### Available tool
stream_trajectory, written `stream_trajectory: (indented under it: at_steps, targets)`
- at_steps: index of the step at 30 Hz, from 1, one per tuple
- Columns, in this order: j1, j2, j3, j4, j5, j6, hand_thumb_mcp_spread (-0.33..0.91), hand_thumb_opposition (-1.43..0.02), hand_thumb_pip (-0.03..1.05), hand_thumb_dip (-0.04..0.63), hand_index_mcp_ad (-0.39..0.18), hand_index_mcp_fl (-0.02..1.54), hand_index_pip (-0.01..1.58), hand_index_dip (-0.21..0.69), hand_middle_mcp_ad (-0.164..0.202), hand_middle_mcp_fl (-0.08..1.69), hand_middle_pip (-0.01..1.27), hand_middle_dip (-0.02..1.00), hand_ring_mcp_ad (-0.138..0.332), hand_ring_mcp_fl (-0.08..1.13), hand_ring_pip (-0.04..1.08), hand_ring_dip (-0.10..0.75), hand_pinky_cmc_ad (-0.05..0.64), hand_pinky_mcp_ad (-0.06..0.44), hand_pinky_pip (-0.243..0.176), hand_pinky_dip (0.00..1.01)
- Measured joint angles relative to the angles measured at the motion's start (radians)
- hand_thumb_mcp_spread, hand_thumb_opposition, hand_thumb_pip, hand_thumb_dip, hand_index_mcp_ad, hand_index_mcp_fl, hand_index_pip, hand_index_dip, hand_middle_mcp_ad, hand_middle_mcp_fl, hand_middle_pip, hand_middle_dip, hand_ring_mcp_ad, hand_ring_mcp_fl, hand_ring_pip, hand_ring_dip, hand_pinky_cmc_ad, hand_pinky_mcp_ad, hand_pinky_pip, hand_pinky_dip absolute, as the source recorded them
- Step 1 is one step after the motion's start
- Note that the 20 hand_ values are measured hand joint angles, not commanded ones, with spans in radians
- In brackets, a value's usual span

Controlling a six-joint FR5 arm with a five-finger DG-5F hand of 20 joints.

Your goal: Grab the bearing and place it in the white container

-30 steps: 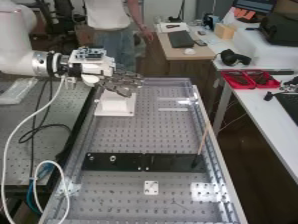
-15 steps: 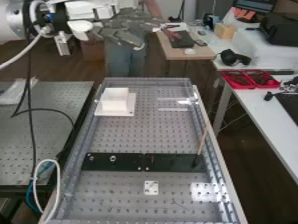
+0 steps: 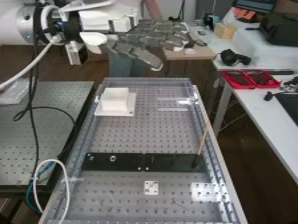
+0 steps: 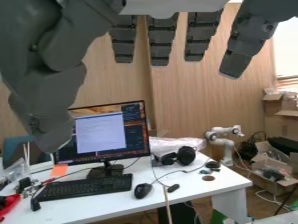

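Robot hand [image 3: 151, 39] up high toward far end of surface [image 3: 133, 135], fingers stretched out nearly straight, thumb well apart, nothing in grasp. White container [image 3: 115, 101] at far left. Black plate [image 3: 173, 162] nearer; small metal ring [image 3: 113, 158] on left half, maybe bearing, can't tell surely.

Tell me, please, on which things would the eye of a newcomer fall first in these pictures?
Probably the dark grey hand draws the eye first, held open at the top of the high view. Next would come the white container, near the far left corner of the perforated bench. In the wrist view, the lit computer monitor stands out on a white desk, behind a black keyboard.
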Motion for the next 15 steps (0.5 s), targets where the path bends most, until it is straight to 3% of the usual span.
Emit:
stream_trajectory:
  at_steps: [15]
  targets:
    - [-0.016,-0.023,0.043,-0.058,-0.038,-0.025,0.26,-0.77,0.53,0.208,-0.120,0.05,0.12,0.152,0.052,0.00,0.13,0.16,0.141,0.00,0.08,0.096,0.398,0.293,-0.108,0.35]
